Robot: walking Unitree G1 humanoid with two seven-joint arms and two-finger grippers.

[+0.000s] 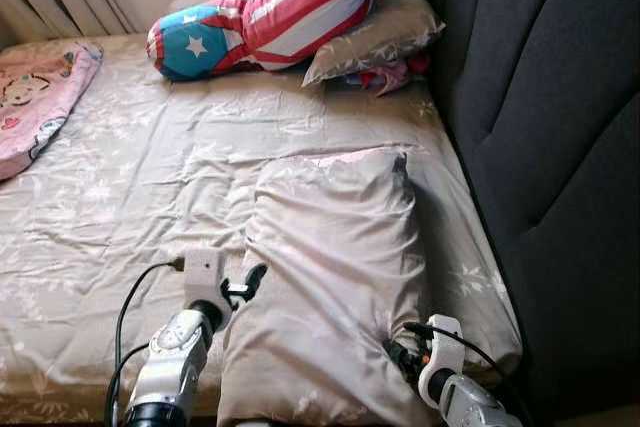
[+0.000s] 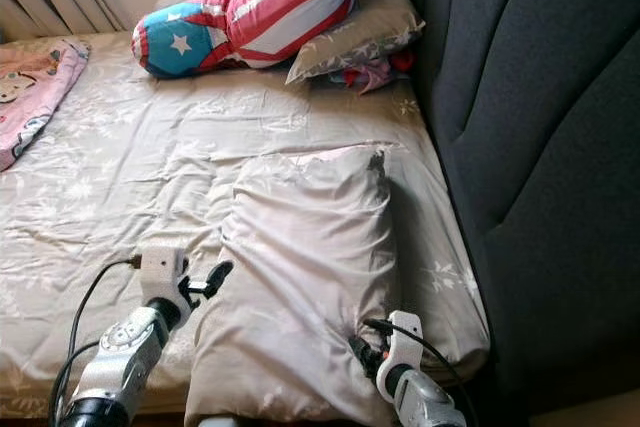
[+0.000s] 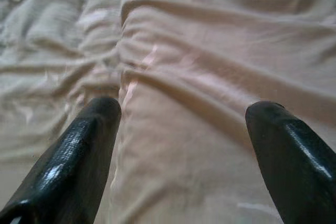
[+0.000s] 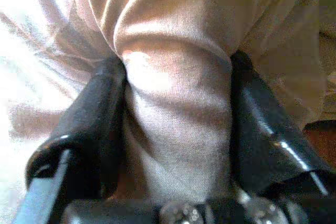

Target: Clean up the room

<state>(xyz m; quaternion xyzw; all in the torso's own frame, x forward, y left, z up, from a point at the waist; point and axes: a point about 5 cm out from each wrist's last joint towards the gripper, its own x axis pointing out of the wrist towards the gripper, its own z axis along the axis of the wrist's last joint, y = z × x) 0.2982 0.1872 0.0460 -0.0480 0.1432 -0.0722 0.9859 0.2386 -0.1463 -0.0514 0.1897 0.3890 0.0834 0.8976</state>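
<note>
On the bed [image 1: 120, 177], my right tool [image 4: 176, 124] pinches the pillow [image 1: 335, 257] corner, left tool [image 3: 184, 145] open beside it; should grab deep before lifting.

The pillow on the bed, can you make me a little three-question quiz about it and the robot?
1. True or false: the right tool is pinching a fold of the pillow.
2. Is the left tool A) open beside the pillow's edge, or B) shut on the sheet?
3. Fill in: the striped cushion has a white ____ on its blue end.

Key: 1 true; 2 A; 3 star.
</note>
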